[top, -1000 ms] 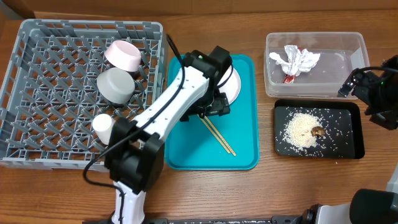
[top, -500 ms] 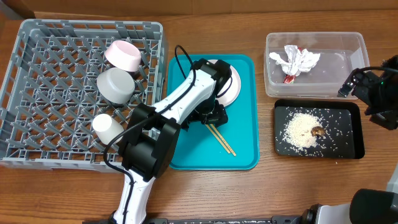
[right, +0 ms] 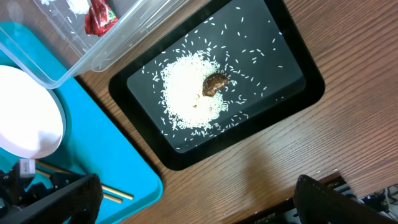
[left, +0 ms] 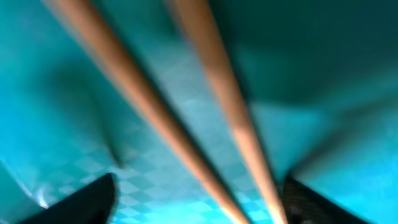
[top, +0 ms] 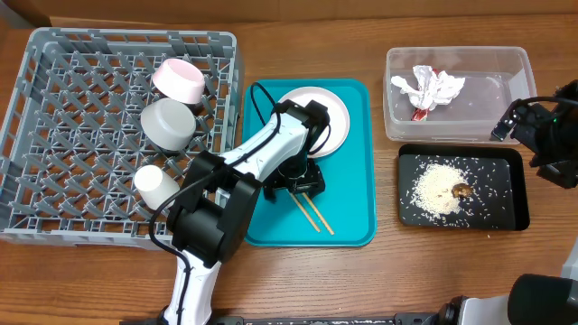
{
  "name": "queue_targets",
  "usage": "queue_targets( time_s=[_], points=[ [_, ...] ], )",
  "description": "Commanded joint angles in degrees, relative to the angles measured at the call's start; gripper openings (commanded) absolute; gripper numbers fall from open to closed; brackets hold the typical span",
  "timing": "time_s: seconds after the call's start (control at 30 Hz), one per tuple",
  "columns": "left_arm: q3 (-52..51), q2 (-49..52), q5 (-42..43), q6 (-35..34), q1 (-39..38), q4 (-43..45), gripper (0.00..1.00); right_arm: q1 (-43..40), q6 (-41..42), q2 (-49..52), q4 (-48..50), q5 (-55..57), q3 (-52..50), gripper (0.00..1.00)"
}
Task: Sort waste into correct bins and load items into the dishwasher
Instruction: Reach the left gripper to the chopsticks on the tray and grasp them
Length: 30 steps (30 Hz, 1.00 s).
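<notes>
My left gripper [top: 303, 183] is low over the teal tray, open, its fingers either side of the two wooden chopsticks [top: 312, 214]. In the left wrist view the chopsticks [left: 186, 106] run between the finger tips [left: 199, 202]. The white plate [top: 321, 116] lies on the tray behind it. The pink bowl [top: 179, 79], grey bowl [top: 168, 124] and white cup [top: 153, 185] sit in the grey dish rack [top: 54, 108]. The napkin [top: 432, 86] and red packet [top: 420, 114] lie in the clear tub [top: 492, 68]. Rice [top: 435, 188] and a brown scrap [top: 461, 190] lie in the black tray [top: 515, 217]. My right gripper [top: 542, 135] hangs open and empty [right: 199, 202].
The teal serving tray [top: 354, 212] lies between the rack and the two bins. Bare wooden table shows in front of the black tray [right: 261, 168]. The left arm stretches from the table's front edge across the rack's right corner.
My left gripper has moved from over the plate toward the front of the teal tray and down onto the chopsticks, which have shifted slightly. The plate is now partly uncovered. The right arm is still.
</notes>
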Motion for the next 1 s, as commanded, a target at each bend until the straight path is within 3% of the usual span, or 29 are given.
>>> queue_targets(
  time_s=[0.0, 0.03, 0.2, 0.3, 0.73, 0.97],
  points=[
    [-2.5, 2.4, -2.7, -0.2, -0.2, 1.6, 0.57, 0.0, 0.0, -1.0, 0.1, 0.3, 1.2, 1.00],
    [-2.5, 2.4, -2.6, 0.2, -0.2, 2.4, 0.46, 0.0, 0.0, -1.0, 0.1, 0.3, 1.2, 1.00],
    [-2.5, 2.4, -2.7, 0.2, -0.2, 2.7, 0.27, 0.0, 0.0, -1.0, 0.1, 0.3, 1.2, 1.00],
    [-2.5, 2.4, -2.7, 0.2, -0.1, 2.7, 0.04, 0.0, 0.0, -1.0, 0.1, 0.3, 1.2, 1.00],
    [0.0, -0.2, -4.2, 1.8, 1.3, 3.2, 0.04, 0.0, 0.0, -1.0, 0.1, 0.3, 1.2, 1.00],
    [0.3, -6.6, -5.9, 1.9, 1.3, 2.9, 0.04, 0.0, 0.0, -1.0, 0.1, 0.3, 1.2, 1.00]
  ],
)
